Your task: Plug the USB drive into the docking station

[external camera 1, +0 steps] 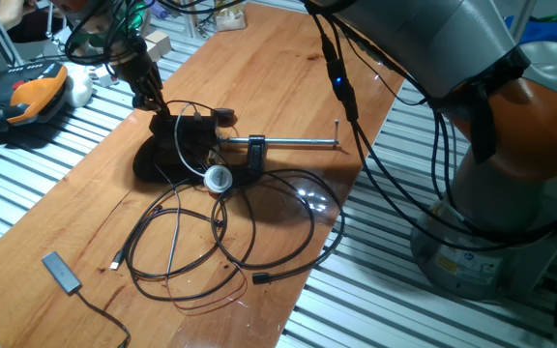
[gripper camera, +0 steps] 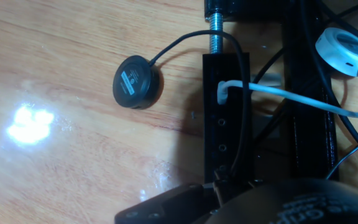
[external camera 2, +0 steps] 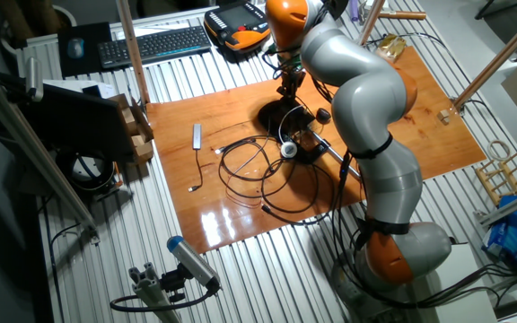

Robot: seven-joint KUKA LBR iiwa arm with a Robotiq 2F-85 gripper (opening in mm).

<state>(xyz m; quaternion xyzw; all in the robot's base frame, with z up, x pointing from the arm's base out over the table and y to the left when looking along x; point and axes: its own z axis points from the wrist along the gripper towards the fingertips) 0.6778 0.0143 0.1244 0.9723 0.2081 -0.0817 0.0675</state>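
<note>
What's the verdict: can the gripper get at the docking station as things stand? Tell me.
Probably yes. The gripper hangs close above the docking station with nothing solid between, though a black cable and a white cable cross it.

black docking station point(gripper camera: 225, 118), white cable plugged in

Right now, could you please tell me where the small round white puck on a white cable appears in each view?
One fixed view: the round white puck lies near the centre, among black cable loops, just left of the black clamp.
The other fixed view: mid-picture, close beside the arm.
Hand view: top right corner.
Shared landmark: the wooden tabletop beneath it.
</note>
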